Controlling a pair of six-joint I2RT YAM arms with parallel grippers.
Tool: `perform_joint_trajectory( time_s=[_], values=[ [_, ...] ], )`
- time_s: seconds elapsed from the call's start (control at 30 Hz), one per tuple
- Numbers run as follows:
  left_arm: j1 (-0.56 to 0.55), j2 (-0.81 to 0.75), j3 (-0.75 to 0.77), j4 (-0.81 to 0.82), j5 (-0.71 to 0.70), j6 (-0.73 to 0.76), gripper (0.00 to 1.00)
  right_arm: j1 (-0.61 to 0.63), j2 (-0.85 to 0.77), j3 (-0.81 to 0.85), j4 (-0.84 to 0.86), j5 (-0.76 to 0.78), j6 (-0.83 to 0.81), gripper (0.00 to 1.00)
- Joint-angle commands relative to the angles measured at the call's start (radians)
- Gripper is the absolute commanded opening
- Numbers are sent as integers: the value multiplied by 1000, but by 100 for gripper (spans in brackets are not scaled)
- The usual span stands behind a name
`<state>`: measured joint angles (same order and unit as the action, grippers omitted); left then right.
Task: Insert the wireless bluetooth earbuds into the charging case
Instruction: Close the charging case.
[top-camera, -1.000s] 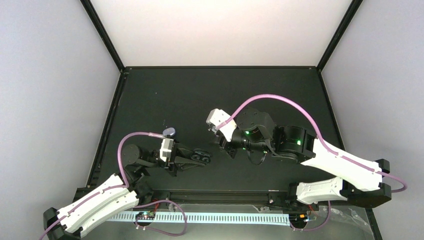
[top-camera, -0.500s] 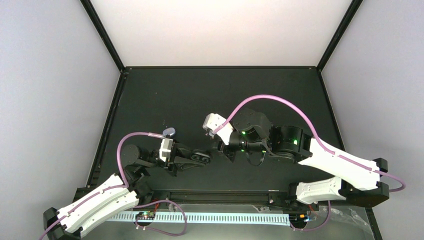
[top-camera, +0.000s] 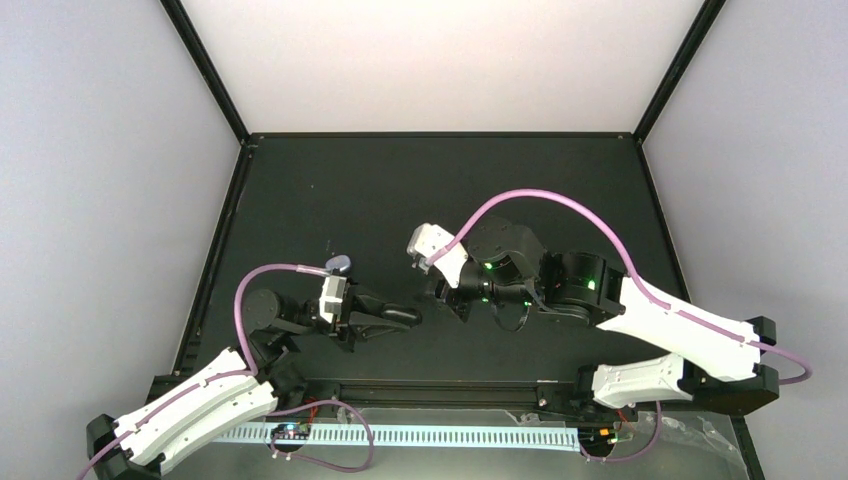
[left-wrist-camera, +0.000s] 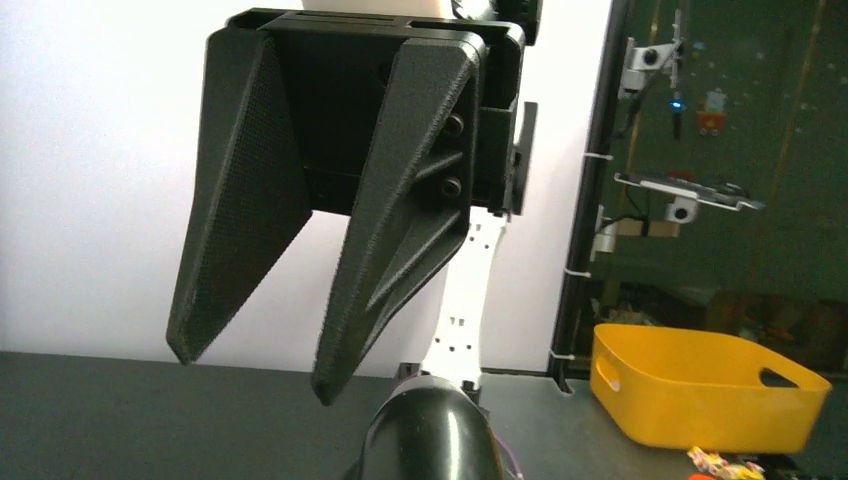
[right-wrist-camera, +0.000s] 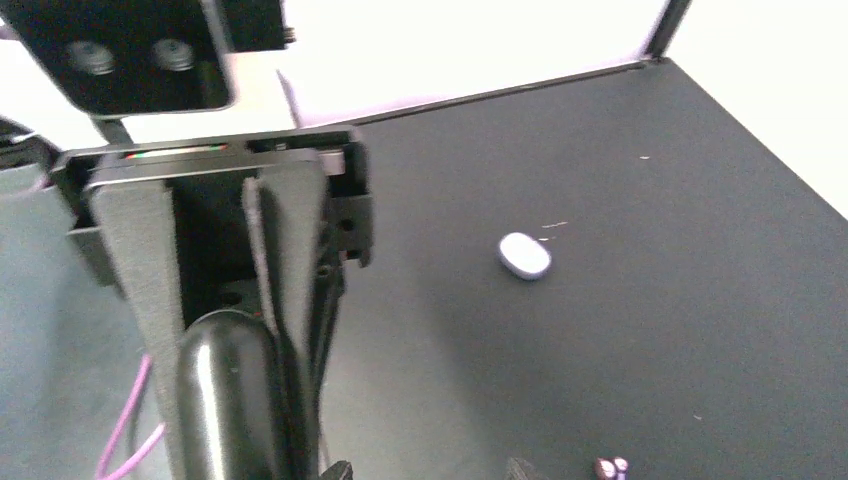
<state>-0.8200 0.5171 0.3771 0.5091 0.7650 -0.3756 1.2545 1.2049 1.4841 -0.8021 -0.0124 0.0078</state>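
Holding the right gripper (top-camera: 437, 292) at mid-frame, I nearly meet the left gripper (top-camera: 408, 318), which stays clenched. The right's jaws stand apart, and they aren't gripping anything. One earbud (right-wrist-camera: 607, 467) still lies loose at lower right, so I judge insertion isn't done.

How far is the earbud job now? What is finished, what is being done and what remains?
Done: nothing I can confirm; the black charging case shows only its glossy shell. In hand: it sits between the fingers of the left gripper, gripped; the open right gripper is beside it. Left: one purple-pink earbud lies loose on the table, and a pale case lies apart.
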Motion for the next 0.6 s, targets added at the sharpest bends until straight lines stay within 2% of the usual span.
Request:
perform_joint_trajectory(
  time_s=[0.0,0.07,0.13,0.2,0.27,0.4,0.57],
  values=[
    [-5,-2,23,-41,-127,18,2,-31,-61,-39,64,220,57,40],
    [-4,9,29,-120,-290,22,1,-110,-124,-106,117,236,118,42],
    [4,55,55,-205,-497,-9,2,-209,-186,-209,206,188,184,45],
    [57,164,128,-306,-577,-33,2,-279,-222,-316,281,137,221,48],
    [138,318,212,-371,-517,-90,2,-305,-233,-409,330,159,240,51],
    [298,659,342,-376,-323,-213,2,-341,-270,-569,424,191,293,53],
    [382,1118,562,-366,-201,-270,2,-354,-344,-678,468,203,329,57]
  ],
)
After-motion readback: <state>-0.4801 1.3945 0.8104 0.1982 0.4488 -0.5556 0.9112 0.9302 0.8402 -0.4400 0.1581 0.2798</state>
